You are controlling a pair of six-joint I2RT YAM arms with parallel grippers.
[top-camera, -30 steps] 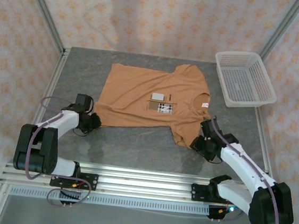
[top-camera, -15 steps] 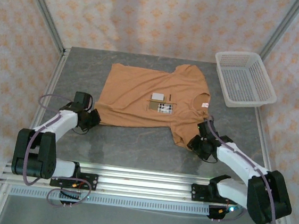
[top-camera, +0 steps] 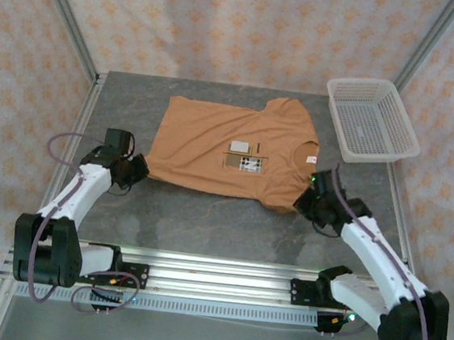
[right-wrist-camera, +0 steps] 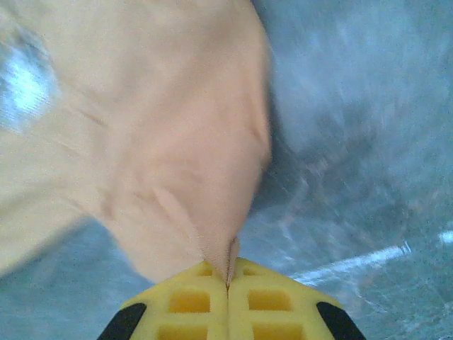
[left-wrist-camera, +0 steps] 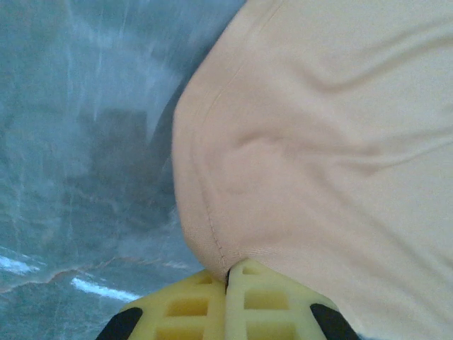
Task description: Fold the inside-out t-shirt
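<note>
— Two pinches: left fingers (left-wrist-camera: 191, 312) clenched on the hem corner, right fingers (right-wrist-camera: 184, 308) on the near sleeve?
— Yes. t-shirt (top-camera: 230, 142) lies flat mid-tabletop (top-camera: 205, 220). Lift both evenly, keep the edge taut, fold toward the far side.

Patterned walls (top-camera: 226, 24), grey marbled table (top-camera: 205, 220)

You see the orange-tan short-sleeved t-shirt (top-camera: 213, 148) as soft matt cloth, the grey marbled table (top-camera: 197, 220) smooth and faintly glossy, the white mesh basket (top-camera: 372, 120) plastic, the left hand (left-wrist-camera: 228, 275) and right hand (right-wrist-camera: 228, 278) tipped in matt yellow plastic.
</note>
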